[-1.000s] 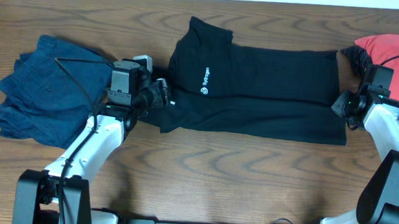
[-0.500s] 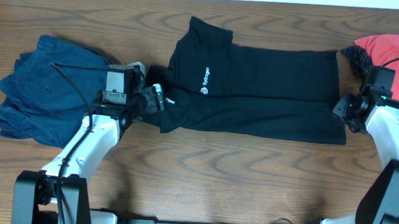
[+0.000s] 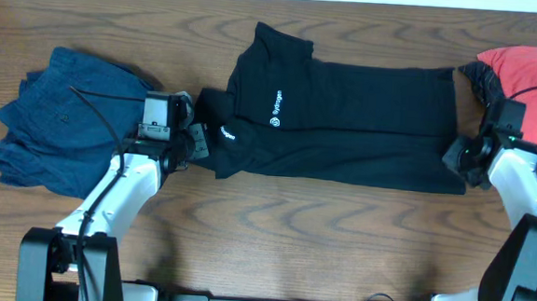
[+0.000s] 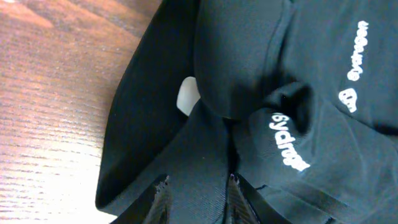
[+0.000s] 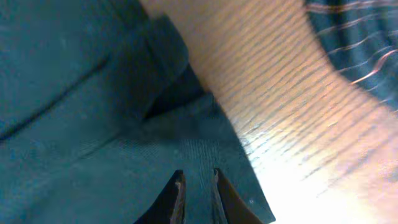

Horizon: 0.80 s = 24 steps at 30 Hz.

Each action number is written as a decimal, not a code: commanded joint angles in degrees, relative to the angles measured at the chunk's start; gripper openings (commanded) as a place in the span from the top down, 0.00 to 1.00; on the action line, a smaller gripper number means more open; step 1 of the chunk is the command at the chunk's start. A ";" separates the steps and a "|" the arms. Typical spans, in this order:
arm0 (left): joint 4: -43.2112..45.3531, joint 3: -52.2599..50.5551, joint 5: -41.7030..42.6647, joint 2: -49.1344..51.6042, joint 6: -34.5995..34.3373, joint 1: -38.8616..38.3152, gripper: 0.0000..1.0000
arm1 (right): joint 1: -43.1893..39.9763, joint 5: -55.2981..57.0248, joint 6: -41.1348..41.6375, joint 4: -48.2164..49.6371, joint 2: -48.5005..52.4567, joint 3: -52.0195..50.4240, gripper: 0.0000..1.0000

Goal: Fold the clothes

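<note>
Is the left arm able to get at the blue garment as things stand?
Probably yes: the blue garment lies right beside the left gripper, nothing between, though it's closing in on the shirt.

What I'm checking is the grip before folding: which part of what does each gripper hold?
Neither holds anything yet; both are closing in on the black shirt: left gripper at its sleeve-side edge, right gripper at its hem corner.

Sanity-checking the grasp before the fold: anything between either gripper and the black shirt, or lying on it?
Nothing visible. The left gripper and right gripper are each just above the black shirt, at opposite ends. The navy garment lies off to its left, the red garment past its right end; neither covers it.
</note>
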 commanded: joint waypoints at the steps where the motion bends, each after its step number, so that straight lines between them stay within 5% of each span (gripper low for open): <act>1: 0.35 -0.22 -0.90 2.95 0.15 0.24 0.68 | 0.17 -1.95 0.09 2.34 1.07 -2.69 0.89; 10: 3.54 -0.22 -0.94 11.23 0.17 0.24 0.68 | 0.13 -2.34 -1.03 5.92 1.07 -6.49 0.92; 14: -2.08 -0.22 -6.71 13.49 -0.92 0.31 0.81 | 0.13 -1.97 -2.82 5.88 1.07 -6.49 0.93; 17: -8.09 -0.22 -15.32 13.55 -7.02 1.05 0.81 | 0.09 -0.46 -2.91 5.88 1.07 -6.49 0.94; 24: -11.65 -0.22 -16.11 13.55 -7.56 3.48 0.81 | 0.09 0.24 -4.44 5.88 1.07 -6.82 0.98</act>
